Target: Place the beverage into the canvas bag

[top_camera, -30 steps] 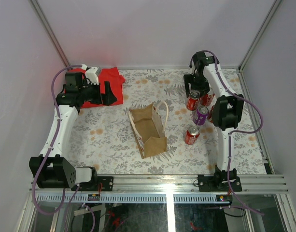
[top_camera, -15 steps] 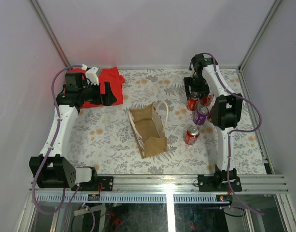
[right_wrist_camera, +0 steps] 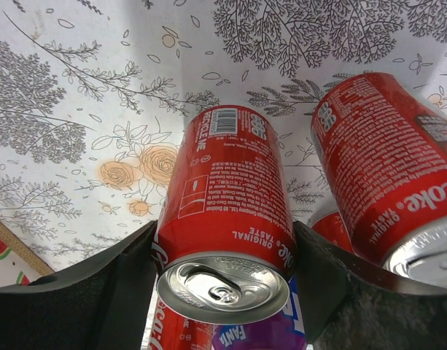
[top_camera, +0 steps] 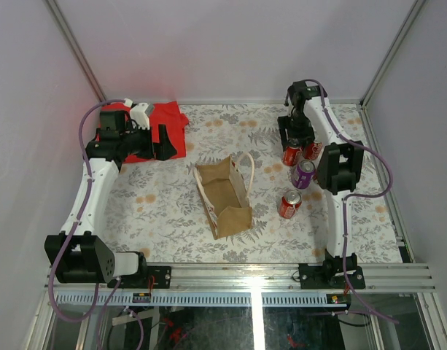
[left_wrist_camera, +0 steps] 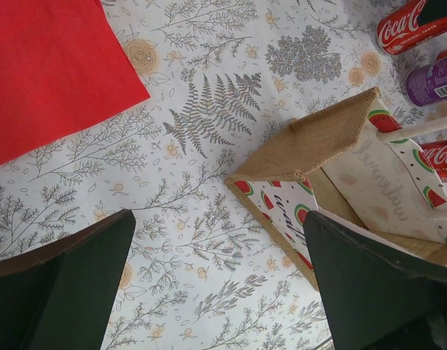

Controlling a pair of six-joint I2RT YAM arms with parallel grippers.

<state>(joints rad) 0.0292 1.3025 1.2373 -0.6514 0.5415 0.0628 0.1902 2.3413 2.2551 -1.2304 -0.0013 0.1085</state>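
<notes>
The beverage, an upright red cola can (top_camera: 291,154) (right_wrist_camera: 227,197), stands at the back right of the table. My right gripper (top_camera: 293,141) (right_wrist_camera: 224,235) reaches down over it, its two dark fingers pressed against the can's left and right sides. The canvas bag (top_camera: 224,191) (left_wrist_camera: 354,168), tan with cream handles and a watermelon print on the outside, stands open mid-table. Far to the left, my left gripper (top_camera: 163,142) (left_wrist_camera: 219,240) hangs open above the floral cloth, holding nothing.
Another red can (top_camera: 311,150) (right_wrist_camera: 383,168) stands close beside the gripped one. A purple can (top_camera: 303,173) (left_wrist_camera: 431,80) and a further red can (top_camera: 289,204) stand nearer the front. A folded red cloth (top_camera: 165,124) (left_wrist_camera: 48,65) lies at the back left.
My right gripper's fingers have closed in onto the sides of the red cola can. The left arm and the bag have stayed where they were.
</notes>
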